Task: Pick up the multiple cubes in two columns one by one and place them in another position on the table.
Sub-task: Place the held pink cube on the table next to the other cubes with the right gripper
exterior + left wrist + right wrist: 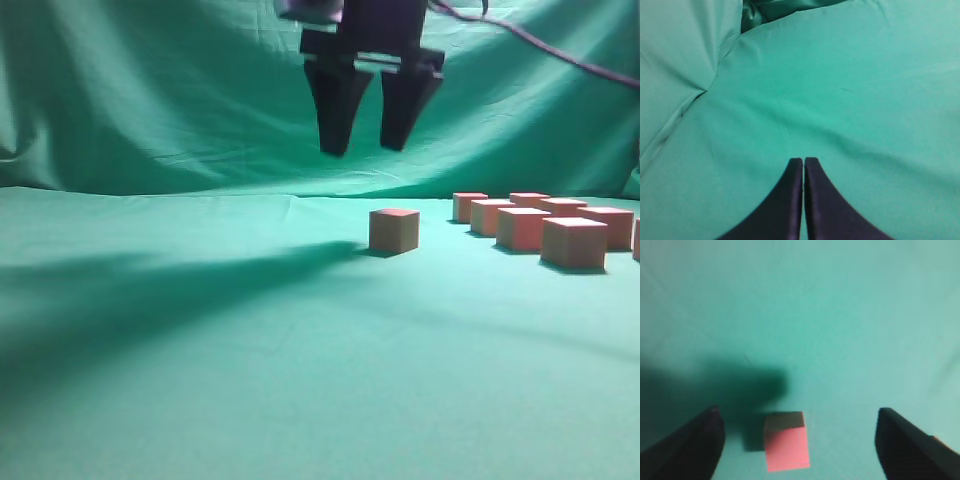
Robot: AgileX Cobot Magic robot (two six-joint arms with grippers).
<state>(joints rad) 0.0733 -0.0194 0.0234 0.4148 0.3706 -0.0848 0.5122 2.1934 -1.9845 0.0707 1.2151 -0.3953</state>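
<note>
Claw (pixel 365 145) spread above lone cube (pixel 394 230)

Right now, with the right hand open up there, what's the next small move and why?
Probably swing the right hand right toward the grouped cubes. It hangs open and empty high above the lone cube, which stands apart on the table, seemingly already placed.
</note>
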